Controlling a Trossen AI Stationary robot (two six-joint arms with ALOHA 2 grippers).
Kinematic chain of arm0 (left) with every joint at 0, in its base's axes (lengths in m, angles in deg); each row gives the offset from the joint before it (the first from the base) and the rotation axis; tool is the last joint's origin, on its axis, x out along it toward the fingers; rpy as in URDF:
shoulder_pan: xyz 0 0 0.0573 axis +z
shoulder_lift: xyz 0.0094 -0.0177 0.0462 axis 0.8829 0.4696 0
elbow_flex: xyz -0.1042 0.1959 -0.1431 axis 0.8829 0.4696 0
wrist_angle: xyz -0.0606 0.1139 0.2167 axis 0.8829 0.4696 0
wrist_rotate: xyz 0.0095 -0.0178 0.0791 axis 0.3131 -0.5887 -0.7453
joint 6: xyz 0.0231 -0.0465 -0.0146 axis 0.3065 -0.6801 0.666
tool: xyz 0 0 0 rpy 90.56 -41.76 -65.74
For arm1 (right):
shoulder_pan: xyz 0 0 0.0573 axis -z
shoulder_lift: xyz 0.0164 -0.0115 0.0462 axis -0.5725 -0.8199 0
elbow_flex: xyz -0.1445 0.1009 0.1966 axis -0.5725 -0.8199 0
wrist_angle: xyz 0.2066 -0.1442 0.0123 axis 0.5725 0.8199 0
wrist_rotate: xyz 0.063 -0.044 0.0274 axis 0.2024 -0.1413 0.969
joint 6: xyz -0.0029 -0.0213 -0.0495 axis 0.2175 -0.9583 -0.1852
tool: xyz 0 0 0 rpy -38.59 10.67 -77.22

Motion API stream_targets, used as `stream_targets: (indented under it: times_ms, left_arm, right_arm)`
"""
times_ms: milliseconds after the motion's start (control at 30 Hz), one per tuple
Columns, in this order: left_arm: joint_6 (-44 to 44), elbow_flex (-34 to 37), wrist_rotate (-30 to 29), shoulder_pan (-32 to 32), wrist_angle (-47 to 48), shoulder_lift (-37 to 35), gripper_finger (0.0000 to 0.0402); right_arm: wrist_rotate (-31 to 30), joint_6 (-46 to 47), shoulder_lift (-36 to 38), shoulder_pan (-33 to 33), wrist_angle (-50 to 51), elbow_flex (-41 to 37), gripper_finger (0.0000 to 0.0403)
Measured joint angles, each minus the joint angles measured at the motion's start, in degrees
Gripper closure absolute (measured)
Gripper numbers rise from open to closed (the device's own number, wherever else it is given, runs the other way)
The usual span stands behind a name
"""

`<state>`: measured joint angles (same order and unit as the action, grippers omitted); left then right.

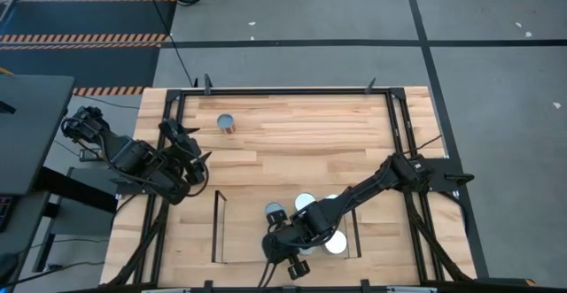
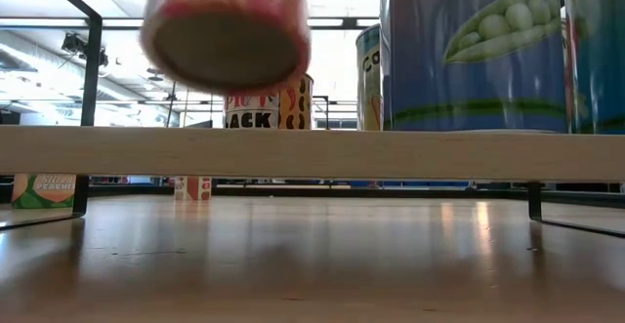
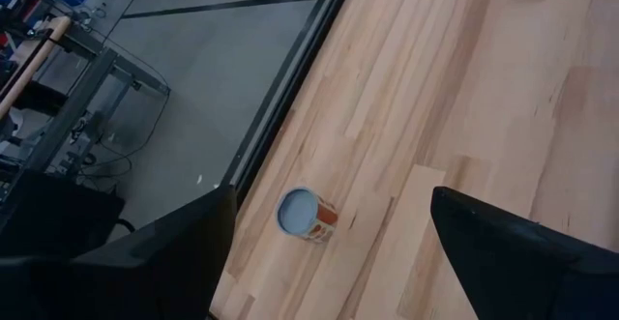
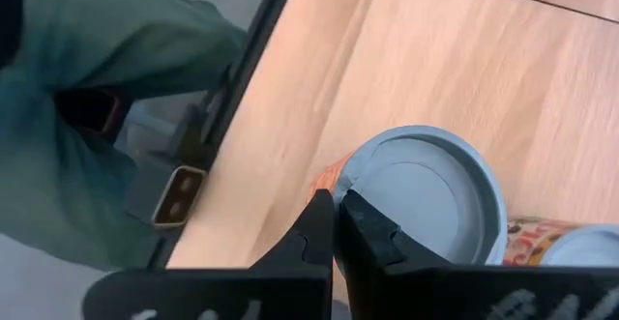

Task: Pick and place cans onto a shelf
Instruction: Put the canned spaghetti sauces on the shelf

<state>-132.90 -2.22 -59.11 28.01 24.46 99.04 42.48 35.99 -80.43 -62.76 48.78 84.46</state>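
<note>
My right gripper (image 1: 282,250) reaches over the near part of the shelf (image 1: 217,227) and is shut on a can with a grey-blue top (image 4: 421,194) and orange-red sides. The low view shows this can (image 2: 225,30) lifted and tilted above the shelf's wooden front bar (image 2: 312,152). Several other cans (image 1: 304,203) stand upright on the shelf base, among them a blue pea can (image 2: 469,50). One more can (image 1: 228,124) stands on its base at the table's far left. My left gripper (image 1: 197,144) is open and empty, hovering near that can (image 3: 308,216). My right gripper has its two fingers (image 4: 363,233) close together at the edge of the can's top rim (image 4: 353,180), coming from above at a slant. Whether they pinch the rim itself I cannot tell. The can hangs tilted below them, its underside (image 2: 220,50) clear of the shelf.
A black frame (image 1: 283,89) edges the table. The shelf's thin dark side rails (image 1: 356,233) stand on both sides of the cans. Green cloth (image 4: 97,69) and a plug (image 4: 174,194) show beyond the table's near edge. Bare wood (image 1: 310,142) lies across the table's middle.
</note>
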Motion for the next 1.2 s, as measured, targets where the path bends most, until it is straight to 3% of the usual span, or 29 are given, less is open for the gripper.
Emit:
stream_targets:
  times_ms: [567, 1200]
  left_arm:
    - [0.31, 0.00, 0.00, -0.01, 0.00, 0.00, 0.0049]
    - [-0.79, 0.00, 1.03, 0.01, -0.07, 0.02, 0.0049]
  right_arm:
    - [0.11, -0.70, 0.00, 0.28, -1.22, -1.90, 0.0339]
    - [0.83, -0.60, -2.56, 0.94, -2.48, -1.83, 0.0354]
